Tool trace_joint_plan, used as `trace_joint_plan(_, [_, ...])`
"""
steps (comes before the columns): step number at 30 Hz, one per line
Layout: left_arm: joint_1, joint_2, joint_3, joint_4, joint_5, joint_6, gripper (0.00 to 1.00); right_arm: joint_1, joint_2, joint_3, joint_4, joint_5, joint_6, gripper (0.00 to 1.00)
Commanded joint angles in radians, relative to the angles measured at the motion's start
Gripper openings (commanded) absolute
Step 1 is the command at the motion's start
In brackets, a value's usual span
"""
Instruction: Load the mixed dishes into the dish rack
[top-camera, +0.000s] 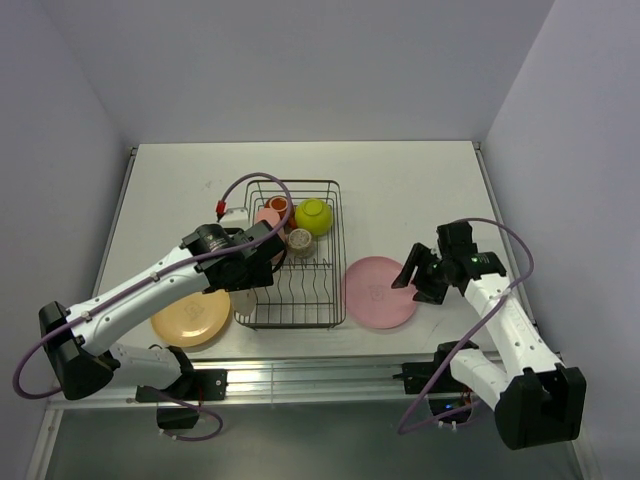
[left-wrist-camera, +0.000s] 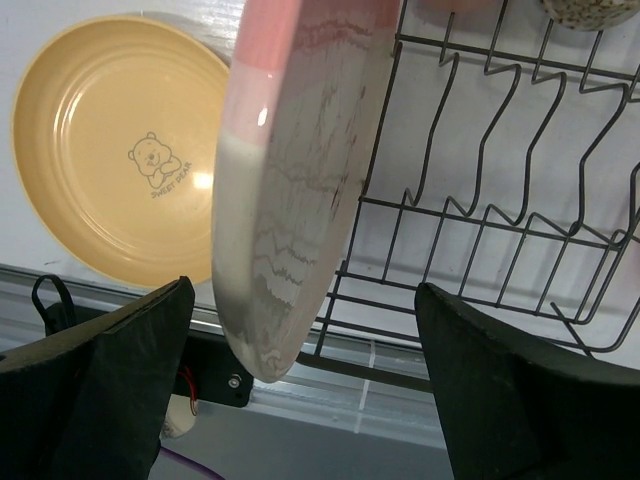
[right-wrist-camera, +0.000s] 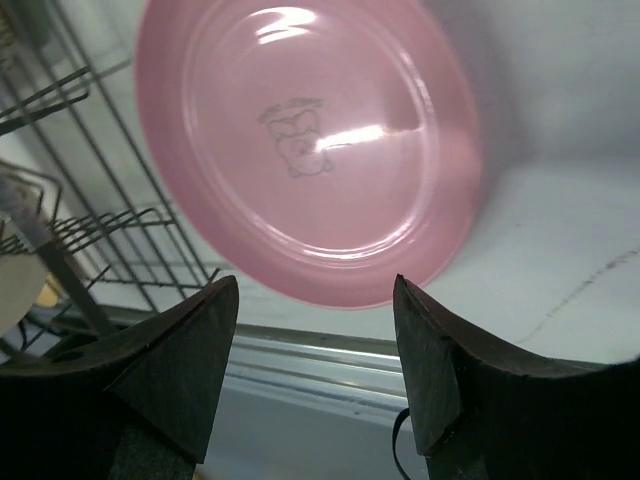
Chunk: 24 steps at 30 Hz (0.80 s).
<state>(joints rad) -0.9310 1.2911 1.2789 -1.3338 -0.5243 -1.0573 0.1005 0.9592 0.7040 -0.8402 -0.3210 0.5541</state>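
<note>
The black wire dish rack (top-camera: 310, 300) holds a lime-green bowl (top-camera: 313, 216), a small tan bowl (top-camera: 300, 240), a salmon-pink tumbler (top-camera: 266, 217) and a red-orange cup (top-camera: 278, 205) at its far end. My left gripper (top-camera: 252, 285) is open at the rack's near-left corner. In the left wrist view the pink-and-cream plate (left-wrist-camera: 290, 170) stands on edge at the rack's left side (left-wrist-camera: 470, 210), between my spread left gripper's (left-wrist-camera: 300, 390) jaws and touching neither. My right gripper (top-camera: 415, 282) is open at the right rim of the pink plate (top-camera: 378, 292), which lies flat and also shows in the right wrist view (right-wrist-camera: 310, 140); the gripper (right-wrist-camera: 315, 360) is empty.
The yellow-orange plate (top-camera: 190, 318) lies flat on the table left of the rack and shows in the left wrist view (left-wrist-camera: 115, 150). The table's near edge with a metal rail (top-camera: 330, 375) runs just below both plates. Walls close in the table on three sides.
</note>
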Motion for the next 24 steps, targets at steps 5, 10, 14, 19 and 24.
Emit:
trace_joint_plan(5, [-0.003, -0.064, 0.082, -0.041, -0.056, -0.041, 0.99, 0.004, 0.079, 0.006, -0.030, 0.178, 0.092, 0.71])
trace_joint_plan(10, [-0.003, -0.081, 0.117, -0.039, -0.040, -0.050, 0.99, 0.004, 0.197, -0.026, -0.053, 0.214, 0.135, 0.70])
trace_joint_plan(14, [-0.003, -0.081, 0.152, -0.039, -0.034, -0.036, 0.99, 0.004, 0.234, -0.099, 0.007, 0.189, 0.148, 0.70])
trace_joint_plan(19, [-0.003, -0.076, 0.238, -0.039, -0.020, -0.003, 0.99, 0.004, 0.292, -0.144, 0.081, 0.165, 0.164, 0.66])
trace_joint_plan(24, [-0.003, -0.041, 0.456, -0.039, -0.002, 0.052, 0.99, 0.004, 0.299, -0.152, 0.118, 0.194, 0.185, 0.39])
